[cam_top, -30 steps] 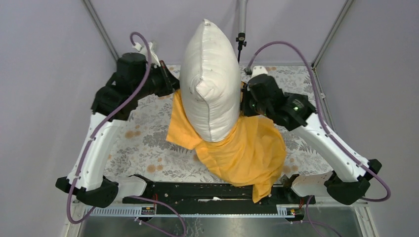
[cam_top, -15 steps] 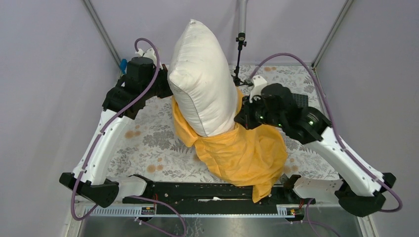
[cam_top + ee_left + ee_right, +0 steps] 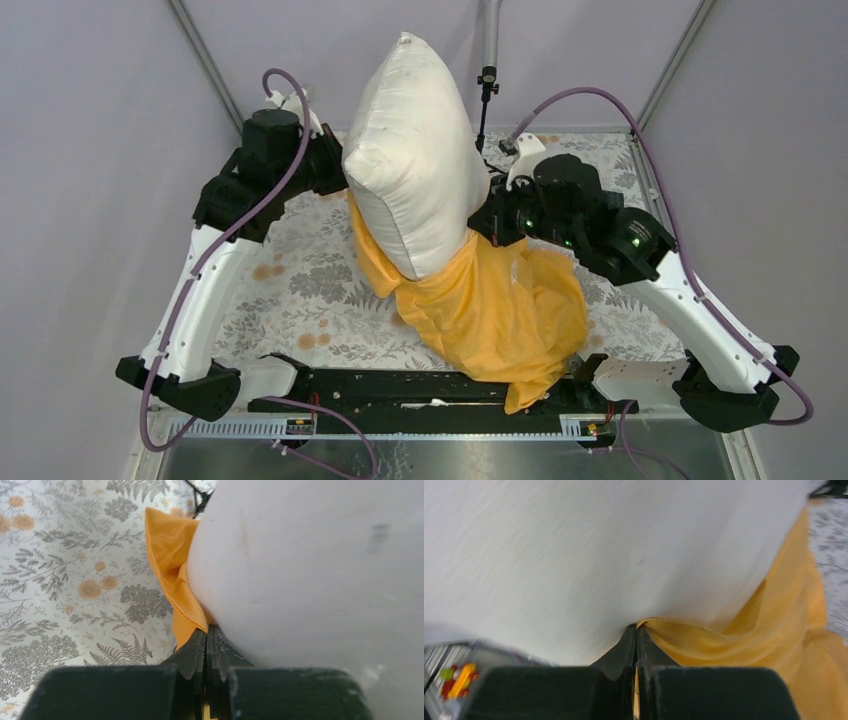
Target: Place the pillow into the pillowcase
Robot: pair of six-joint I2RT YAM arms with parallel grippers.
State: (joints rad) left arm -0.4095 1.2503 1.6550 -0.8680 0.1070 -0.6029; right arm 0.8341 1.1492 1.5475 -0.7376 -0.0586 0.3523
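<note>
The white pillow stands on end, its lower end inside the mouth of the orange-yellow pillowcase, most of it sticking out above. My left gripper is shut on the pillowcase's left mouth edge, pressed against the pillow. My right gripper is shut on the right mouth edge, against the pillow. Both hold the mouth raised above the table. The rest of the pillowcase hangs toward the front rail.
The floral tablecloth covers the table. A thin black stand rises behind the pillow. The black front rail lies under the pillowcase's lower corner. Grey walls and frame posts close in both sides.
The pillow tilted left and then rose a little. The right gripper rose a little, the left arm shifted back up. Both stayed shut on the pillowcase.
</note>
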